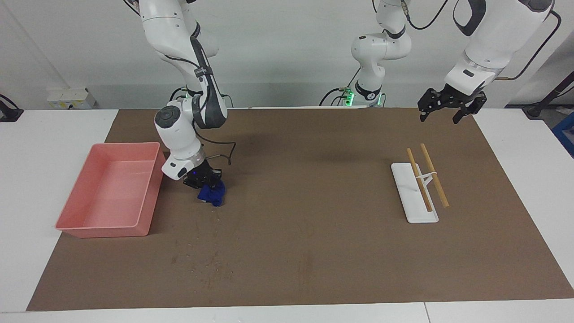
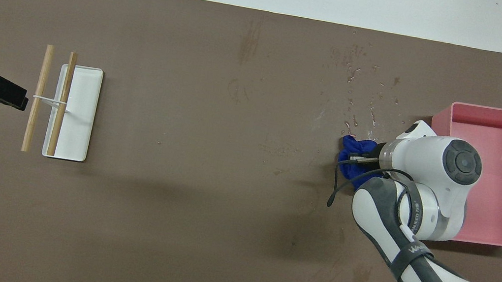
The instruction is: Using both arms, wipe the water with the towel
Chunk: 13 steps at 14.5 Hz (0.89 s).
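Towel (image 1: pixel 211 194) clamped in shut right fingers (image 1: pixel 207 185), pressed on worktop (image 1: pixel 314 251), drops (image 2: pixel 359 117) at twelve o'clock; left fingers (image 1: pixel 446 110) spread empty, waiting.

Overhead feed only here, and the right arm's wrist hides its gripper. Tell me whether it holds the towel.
Observer: Yes. In the facing view the right gripper is shut on the navy towel.
Operator: Report whether that cloth is down on the mat.
Observer: It appears to touch the brown mat, beside the pink tray.
Operator: Now give me the left gripper's height.
Observer: The left gripper hangs open, well above the mat and clear of the wooden sticks; that arm waits.
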### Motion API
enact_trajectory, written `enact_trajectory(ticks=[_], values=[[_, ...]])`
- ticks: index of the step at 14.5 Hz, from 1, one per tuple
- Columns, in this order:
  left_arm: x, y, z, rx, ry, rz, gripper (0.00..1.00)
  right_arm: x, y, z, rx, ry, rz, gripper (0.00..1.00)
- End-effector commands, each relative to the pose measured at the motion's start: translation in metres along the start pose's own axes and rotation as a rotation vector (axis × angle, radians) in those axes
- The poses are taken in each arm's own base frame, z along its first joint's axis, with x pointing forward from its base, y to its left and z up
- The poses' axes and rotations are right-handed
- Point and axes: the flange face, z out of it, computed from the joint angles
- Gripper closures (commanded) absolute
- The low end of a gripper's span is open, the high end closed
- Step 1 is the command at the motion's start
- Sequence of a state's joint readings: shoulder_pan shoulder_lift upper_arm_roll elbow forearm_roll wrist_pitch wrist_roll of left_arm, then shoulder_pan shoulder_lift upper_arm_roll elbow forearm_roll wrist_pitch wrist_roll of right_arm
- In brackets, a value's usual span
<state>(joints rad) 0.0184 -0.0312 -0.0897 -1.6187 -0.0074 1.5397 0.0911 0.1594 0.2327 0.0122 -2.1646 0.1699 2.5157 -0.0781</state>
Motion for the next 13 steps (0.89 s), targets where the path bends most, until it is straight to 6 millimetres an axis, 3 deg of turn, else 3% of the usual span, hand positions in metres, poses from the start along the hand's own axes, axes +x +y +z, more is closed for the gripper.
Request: enact_trajectory(ticks=[1, 13], values=[[-0.008, 0.0, 0.0, 0.007, 0.012, 0.001, 0.0, 0.036, 0.003, 0.034, 0.0, 0.026, 0.002, 1.0], [-0.008, 0.0, 0.0, 0.007, 0.012, 0.001, 0.0, 0.122, 0.013, 0.046, -0.014, 0.132, -0.028, 1.0]])
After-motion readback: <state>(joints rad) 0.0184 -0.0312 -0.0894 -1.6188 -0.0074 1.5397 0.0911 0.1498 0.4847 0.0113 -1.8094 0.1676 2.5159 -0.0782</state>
